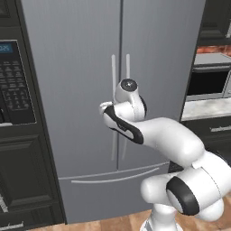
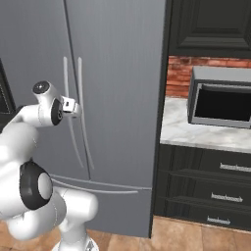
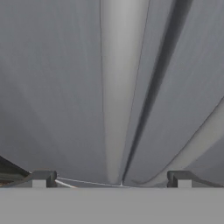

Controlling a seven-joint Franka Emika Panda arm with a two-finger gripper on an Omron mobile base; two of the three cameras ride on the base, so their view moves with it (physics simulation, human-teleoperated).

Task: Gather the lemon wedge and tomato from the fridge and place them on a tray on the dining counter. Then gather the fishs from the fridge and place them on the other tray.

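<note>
The tall grey steel fridge (image 1: pixel 72 90) (image 2: pixel 117 88) stands right in front of me with both doors shut. Its two long curved handles (image 1: pixel 113 67) (image 2: pixel 79 78) run side by side along the centre seam. My gripper (image 2: pixel 74 108) (image 3: pixel 111 179) is open and held up close to the handles, at about their mid height. In the hand view one handle (image 3: pixel 116 87) runs up the middle between my spread fingertips (image 3: pixel 41 178), and nothing is gripped. The lemon wedge, tomato and fishs are hidden behind the shut doors. The dining counter and its trays are out of view.
A dark wall oven with a control panel (image 1: pixel 13 85) flanks the fridge on the left. On the right, a marble counter (image 2: pixel 196 132) carries a glass-fronted steel toaster oven, above dark drawers (image 2: pixel 215 186). Wood floor (image 2: pixel 186 235) lies below.
</note>
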